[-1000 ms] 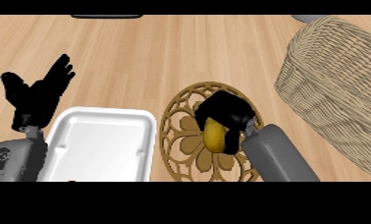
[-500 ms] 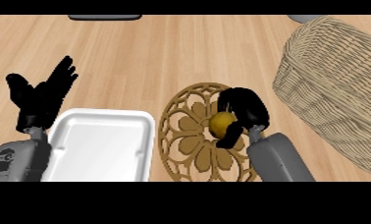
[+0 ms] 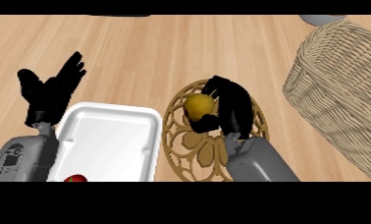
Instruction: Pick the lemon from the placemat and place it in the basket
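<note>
A yellow lemon [image 3: 198, 104] is held over the round brown openwork placemat [image 3: 181, 142]. My right hand [image 3: 232, 105] curls round it, fingers above and thumb below. The large woven wicker basket [image 3: 333, 85] stands to the right, a short gap away from that hand. My left hand [image 3: 49, 90] rests open at the left, fingers up, beside the white tray.
A white rectangular tray [image 3: 109, 139] lies left of the placemat, with a small red thing [image 3: 74, 178] at its lower edge. A grey object [image 3: 322, 19] shows at the top right edge. Bare wooden counter [image 3: 167, 46] stretches across the back.
My right hand has risen and shifted slightly toward the back with the lemon in it. The view has shifted a little. The left hand has stayed where it was.
</note>
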`<action>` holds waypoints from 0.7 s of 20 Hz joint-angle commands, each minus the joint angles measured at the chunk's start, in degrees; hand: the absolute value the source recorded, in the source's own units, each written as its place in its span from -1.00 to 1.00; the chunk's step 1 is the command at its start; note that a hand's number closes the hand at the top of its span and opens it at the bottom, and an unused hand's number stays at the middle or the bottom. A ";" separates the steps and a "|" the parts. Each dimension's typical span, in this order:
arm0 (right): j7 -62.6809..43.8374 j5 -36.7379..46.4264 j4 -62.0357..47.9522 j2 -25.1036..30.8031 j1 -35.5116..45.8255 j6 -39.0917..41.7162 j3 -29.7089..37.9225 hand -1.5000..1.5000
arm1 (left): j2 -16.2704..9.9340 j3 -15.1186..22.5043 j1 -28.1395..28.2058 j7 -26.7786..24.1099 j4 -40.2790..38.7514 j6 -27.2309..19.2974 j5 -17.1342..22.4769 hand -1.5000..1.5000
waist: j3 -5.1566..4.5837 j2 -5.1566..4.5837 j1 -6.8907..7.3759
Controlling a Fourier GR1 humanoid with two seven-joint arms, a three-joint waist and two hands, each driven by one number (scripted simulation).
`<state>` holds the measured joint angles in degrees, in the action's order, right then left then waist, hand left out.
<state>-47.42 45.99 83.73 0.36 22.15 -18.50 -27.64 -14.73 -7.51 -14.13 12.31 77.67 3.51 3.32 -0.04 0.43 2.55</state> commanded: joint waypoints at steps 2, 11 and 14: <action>-13.52 6.70 4.41 -0.35 8.46 -15.72 -10.32 1.00 | -1.46 -0.72 -1.81 0.19 -0.70 0.29 -0.22 0.00 | -0.10 0.15 0.24; -36.35 23.54 4.56 -0.34 22.49 -7.40 -8.44 1.00 | -0.68 -1.15 0.03 0.94 -0.06 0.09 0.60 0.00 | -0.13 0.40 -1.41; -37.66 23.79 5.49 -0.33 26.22 -2.08 -4.87 1.00 | 0.04 -0.63 -0.33 1.58 -0.03 -1.44 -0.48 0.00 | -0.11 0.43 -1.87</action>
<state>-69.56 66.95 88.31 0.63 42.69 -25.27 -35.22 -15.35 -8.48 -14.21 12.89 77.12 3.18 3.34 -0.17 0.81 1.15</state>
